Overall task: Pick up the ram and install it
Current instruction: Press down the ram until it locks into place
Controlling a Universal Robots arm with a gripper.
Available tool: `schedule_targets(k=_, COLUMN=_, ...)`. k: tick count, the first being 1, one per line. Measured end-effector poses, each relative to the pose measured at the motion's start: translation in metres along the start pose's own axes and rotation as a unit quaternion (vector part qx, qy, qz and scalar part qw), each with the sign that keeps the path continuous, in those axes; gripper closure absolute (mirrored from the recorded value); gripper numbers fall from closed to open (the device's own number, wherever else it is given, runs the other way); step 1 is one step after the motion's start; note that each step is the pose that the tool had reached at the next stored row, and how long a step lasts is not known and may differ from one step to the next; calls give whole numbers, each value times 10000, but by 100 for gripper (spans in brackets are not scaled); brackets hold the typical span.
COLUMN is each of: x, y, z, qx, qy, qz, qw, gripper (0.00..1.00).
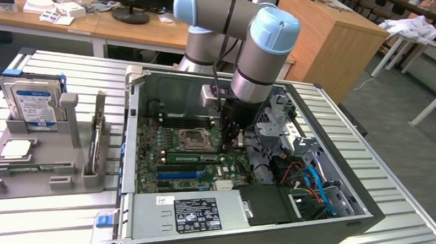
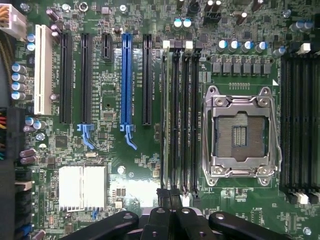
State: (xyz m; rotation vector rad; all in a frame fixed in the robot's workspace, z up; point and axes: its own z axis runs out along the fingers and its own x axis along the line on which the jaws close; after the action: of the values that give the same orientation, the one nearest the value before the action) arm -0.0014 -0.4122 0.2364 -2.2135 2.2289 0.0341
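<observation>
The ram is a thin green stick seen edge-on, standing in the memory slot closest to the blue and black expansion slots. In the exterior view the ram is a green strip just below the processor socket. My gripper is shut, its two black fingertips pressed together right over one end of the stick. I cannot tell whether they touch it. From outside, the gripper reaches down into the open computer case, at the end of the slots toward the exterior view's right.
The empty processor socket lies beside the slots, with more empty memory slots beyond it. The case walls, power supply and cables crowd the arm. A grey tray holds a hard drive and processor chip.
</observation>
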Motion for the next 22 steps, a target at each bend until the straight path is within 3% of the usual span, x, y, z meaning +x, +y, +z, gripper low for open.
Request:
schedule_targets(k=11, x=-2, y=2, z=-148, qx=-8, qy=0, qz=0, qw=10000, gripper=89)
schedule_targets(k=19, x=-2, y=7, z=-154, qx=-8, qy=0, qz=0, qw=10000, gripper=89)
schedule_targets(k=22, x=-2, y=67, z=-153, qx=-8, qy=0, qz=0, qw=10000, gripper=89)
